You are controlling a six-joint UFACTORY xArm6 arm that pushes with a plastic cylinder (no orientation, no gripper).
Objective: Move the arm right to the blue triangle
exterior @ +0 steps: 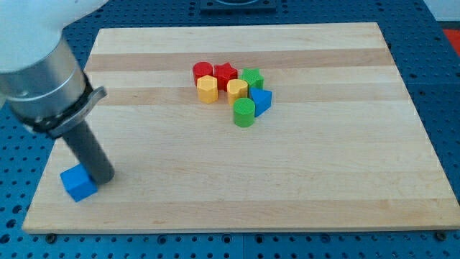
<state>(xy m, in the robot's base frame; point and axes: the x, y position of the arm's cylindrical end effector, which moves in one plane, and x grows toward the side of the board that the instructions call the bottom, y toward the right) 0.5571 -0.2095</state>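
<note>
Tip (105, 176) touching blue cube (77, 183), blue triangle (260, 100) well apart.

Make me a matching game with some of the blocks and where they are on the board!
Things:
1. blue cube
2. blue triangle
3. red star
4. green cylinder

Places:
A. at the view's bottom of the cluster
B. alone near the view's bottom-left corner, beside my tip
C. along the cluster's top row
D. on the cluster's right side

Pairs: 1-B, 2-D, 3-C, 4-A
</note>
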